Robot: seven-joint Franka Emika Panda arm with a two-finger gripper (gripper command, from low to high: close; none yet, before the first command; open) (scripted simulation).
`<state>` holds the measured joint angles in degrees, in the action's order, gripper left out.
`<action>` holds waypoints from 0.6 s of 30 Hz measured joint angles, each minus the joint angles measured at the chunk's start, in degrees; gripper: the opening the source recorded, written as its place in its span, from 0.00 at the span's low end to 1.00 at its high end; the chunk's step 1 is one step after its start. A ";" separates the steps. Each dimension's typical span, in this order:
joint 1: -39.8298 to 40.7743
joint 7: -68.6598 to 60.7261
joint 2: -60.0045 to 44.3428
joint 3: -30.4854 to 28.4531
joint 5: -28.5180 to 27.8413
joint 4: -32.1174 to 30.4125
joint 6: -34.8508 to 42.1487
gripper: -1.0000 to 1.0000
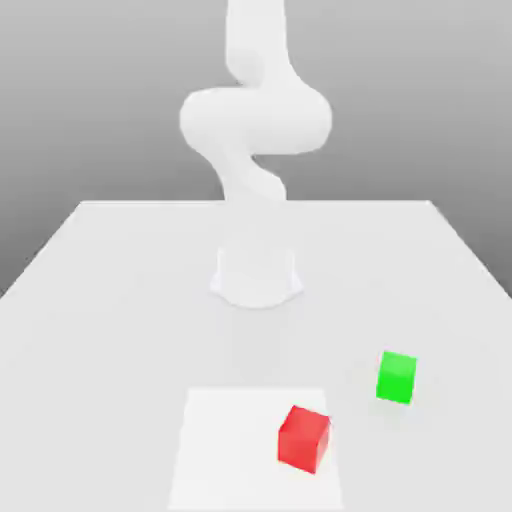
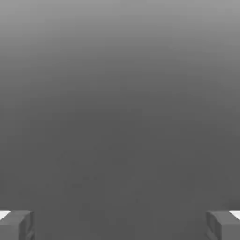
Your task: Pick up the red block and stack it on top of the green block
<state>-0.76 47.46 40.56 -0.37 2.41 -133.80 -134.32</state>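
Exterior view is showing you a smooth white arm (image 1: pixel 255 120) rising from its round base (image 1: pixel 256 276) on a flat, pale matte table (image 1: pixel 100 300). You're looking at the red block (image 1: pixel 303 438), a plain matte cube, sitting on a lighter square patch (image 1: pixel 225 450) near the table's front edge, close to that patch's edge on the exterior view's right. You're seeing the green block (image 1: pixel 397 377), same shape and finish, resting farther back and toward the exterior view's right, apart from the red one with bare table all around. Over in the hand view, your gripper (image 2: pixel 120 225) is hanging wide open and holding nothing, its grey blocky fingertips (image 2: pixel 16 225) sitting at opposite edges over plain grey surface.
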 joint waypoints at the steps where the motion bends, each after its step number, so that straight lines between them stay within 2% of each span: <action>1: -0.31 0.74 -2.28 -0.06 1.00 -0.87 -1.08 0.50; 11: -1.98 9.92 -23.49 2.53 7.01 -8.89 -11.10 0.50; 15: -1.93 15.73 -31.73 4.44 6.38 -12.14 -15.30 0.50; 18: -2.16 21.63 -37.81 5.30 3.77 -14.63 -18.57 0.50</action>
<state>-2.93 69.09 2.76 4.94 6.18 -148.43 -152.89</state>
